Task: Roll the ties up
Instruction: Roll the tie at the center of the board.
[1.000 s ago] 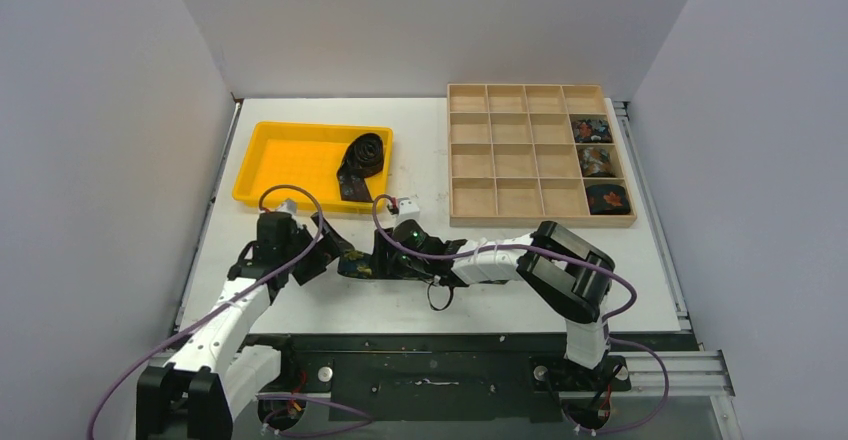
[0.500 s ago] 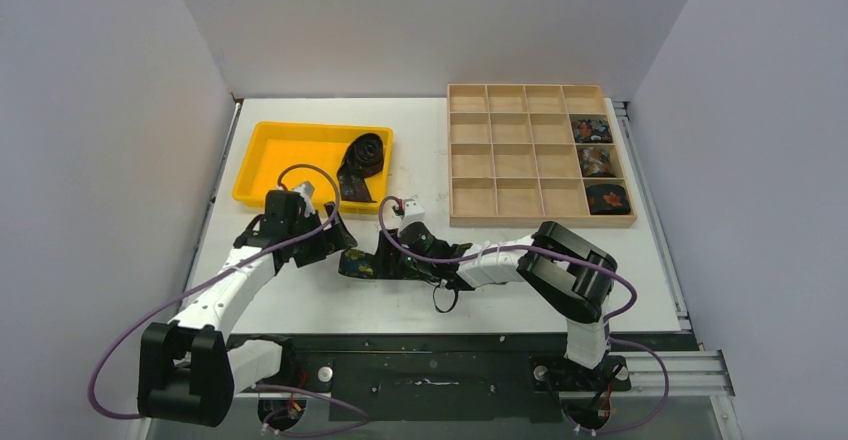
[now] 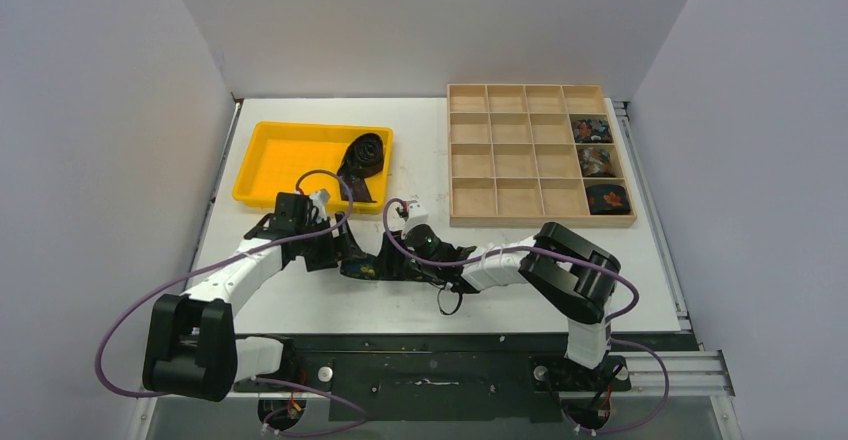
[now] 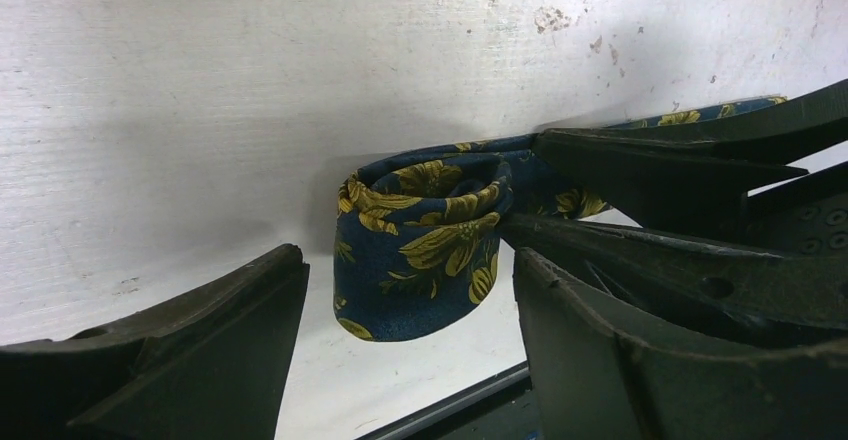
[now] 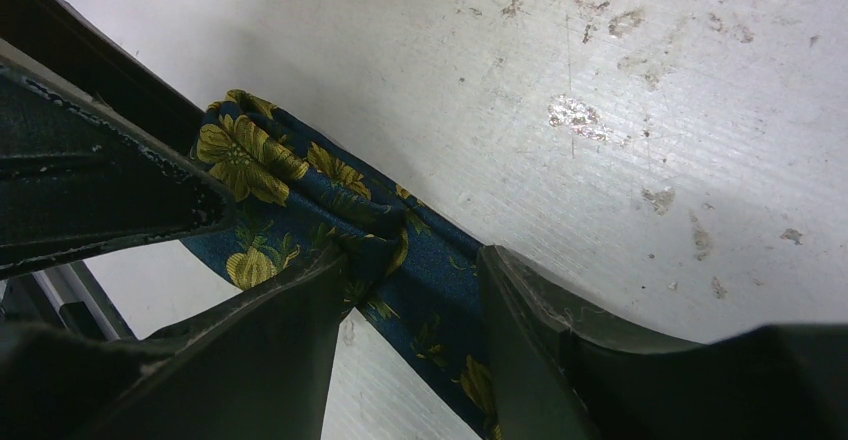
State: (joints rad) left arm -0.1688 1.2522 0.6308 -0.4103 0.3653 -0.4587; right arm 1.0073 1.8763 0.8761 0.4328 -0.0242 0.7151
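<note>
Left jaws wide, right jaws pinching floral tie (image 4: 425, 250), tray (image 3: 285, 160) holding one, organiser (image 3: 497, 198) three

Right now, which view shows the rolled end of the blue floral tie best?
Left wrist: the coil of the blue floral tie sits centred in the open left tool. Right wrist shows mainly its strip; top external mostly hides it under the arms.
</note>
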